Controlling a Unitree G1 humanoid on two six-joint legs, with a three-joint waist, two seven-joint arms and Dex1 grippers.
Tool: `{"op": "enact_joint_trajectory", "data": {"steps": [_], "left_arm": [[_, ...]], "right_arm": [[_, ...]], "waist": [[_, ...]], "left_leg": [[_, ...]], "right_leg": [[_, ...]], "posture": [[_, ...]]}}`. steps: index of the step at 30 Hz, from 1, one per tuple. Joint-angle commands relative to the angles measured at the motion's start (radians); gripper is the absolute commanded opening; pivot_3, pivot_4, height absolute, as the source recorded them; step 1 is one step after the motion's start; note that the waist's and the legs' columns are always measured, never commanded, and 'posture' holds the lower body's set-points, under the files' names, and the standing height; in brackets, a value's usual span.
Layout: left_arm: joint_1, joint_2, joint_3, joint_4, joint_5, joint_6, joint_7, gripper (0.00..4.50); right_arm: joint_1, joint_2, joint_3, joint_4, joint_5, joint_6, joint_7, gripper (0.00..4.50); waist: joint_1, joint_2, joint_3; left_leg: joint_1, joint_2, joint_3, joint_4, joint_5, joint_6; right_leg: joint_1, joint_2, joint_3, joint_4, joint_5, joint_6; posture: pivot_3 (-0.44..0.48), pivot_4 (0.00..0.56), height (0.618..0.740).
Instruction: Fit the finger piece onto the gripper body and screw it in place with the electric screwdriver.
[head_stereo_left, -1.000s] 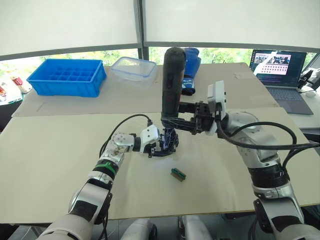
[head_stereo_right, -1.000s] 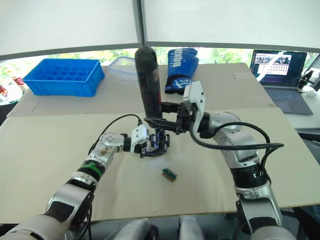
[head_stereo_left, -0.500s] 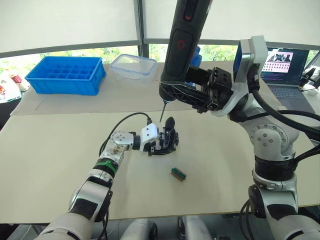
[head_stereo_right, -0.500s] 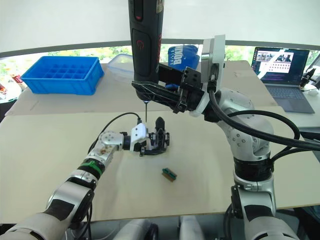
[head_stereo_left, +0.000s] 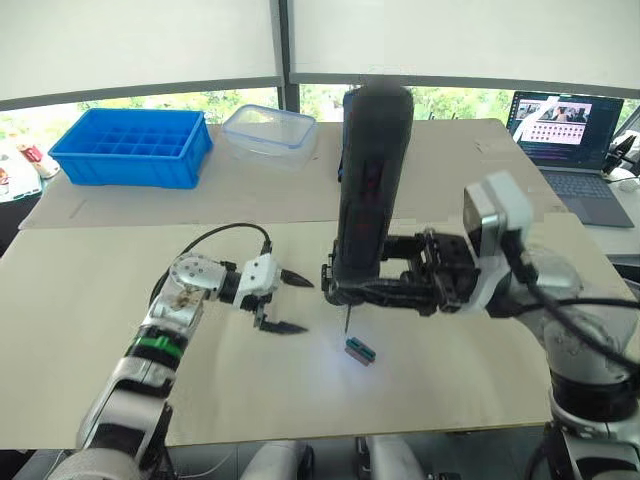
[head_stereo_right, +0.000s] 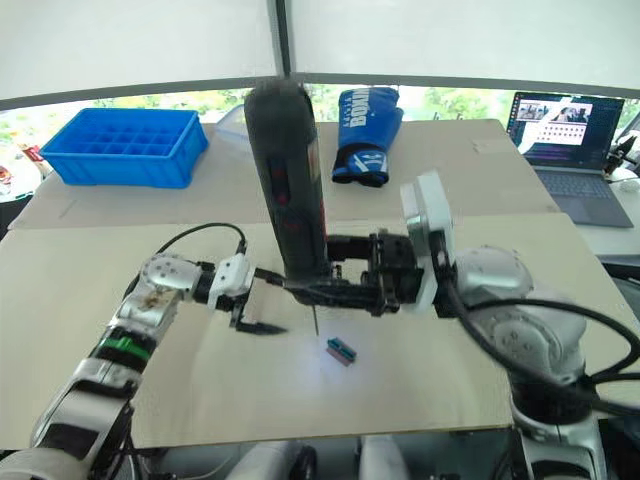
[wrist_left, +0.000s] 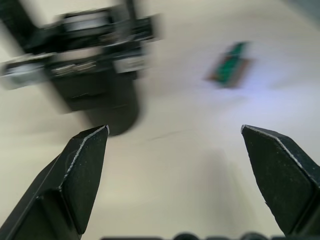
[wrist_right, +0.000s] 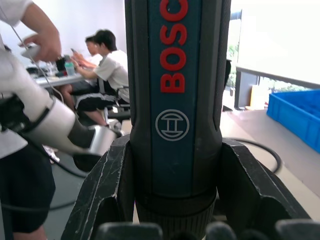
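My right gripper (head_stereo_left: 350, 292) is shut on the electric screwdriver (head_stereo_left: 372, 190), a dark cylinder with red lettering (wrist_right: 177, 75) held upright over the middle of the table. Its thin bit points down and ends well above the table, beside a small green-and-brown block (head_stereo_left: 358, 349), with a white glow on the table there. To the left, my left gripper (head_stereo_left: 305, 305) is open with nothing between its fingers. In the left wrist view a blurred black assembly, the gripper body (wrist_left: 107, 85), stands ahead of the open fingers (wrist_left: 85, 165). The finger piece is hidden.
A blue compartment bin (head_stereo_left: 135, 148) and a clear plastic box (head_stereo_left: 268, 130) sit at the back left. A blue glove (head_stereo_right: 365, 135) lies at the back centre, and a laptop (head_stereo_left: 565, 125) at the back right. Seated people (wrist_right: 107, 65) show in the right wrist view.
My left gripper has let go of the gripper body, opened and drawn back to the left. My right arm has moved the screwdriver a short way across, well above the table.
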Motion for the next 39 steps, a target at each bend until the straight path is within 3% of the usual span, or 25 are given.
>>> {"op": "enact_joint_trajectory", "data": {"steps": [1, 8, 18, 39], "left_arm": [[0.064, -0.018, -0.046, -0.159, -0.03, 0.037, 0.003, 4.5], [0.088, -0.108, -0.086, -0.118, 0.031, -0.046, 0.111, 4.5], [0.07, -0.128, -0.11, -0.067, 0.049, -0.08, 0.134, 4.5], [0.048, -0.149, -0.119, -0.007, 0.061, -0.12, 0.148, 4.5]], "right_arm": [[0.057, 0.014, -0.028, -0.058, -0.06, -0.097, -0.022, 1.91], [0.173, 0.04, -0.006, -0.075, -0.159, -0.181, -0.047, 1.91], [0.255, 0.061, 0.02, -0.082, -0.223, -0.24, -0.06, 1.91], [0.28, 0.062, 0.044, -0.049, -0.275, -0.284, -0.038, 1.91]], "waist": [[0.004, 0.0, 0.0], [0.012, 0.0, 0.001], [0.01, 0.0, 0.001], [0.01, 0.0, 0.001]], "left_leg": [[0.001, 0.0, 0.0, 0.0, 0.0, 0.0], [0.008, 0.001, 0.0, -0.001, 0.002, -0.003], [0.011, 0.001, 0.0, -0.003, 0.001, -0.003], [0.013, 0.001, 0.0, -0.003, 0.001, -0.002]], "right_leg": [[0.001, 0.0, 0.0, 0.0, 0.0, 0.0], [0.008, 0.001, 0.0, -0.007, 0.0, 0.0], [0.011, 0.002, 0.0, -0.01, 0.0, 0.0], [0.013, 0.002, 0.0, -0.011, 0.0, 0.0]], "posture": [[0.0, 0.15, 0.74], [0.0, 0.15, 0.74], [0.0, 0.15, 0.74], [0.0, 0.15, 0.74]]}}
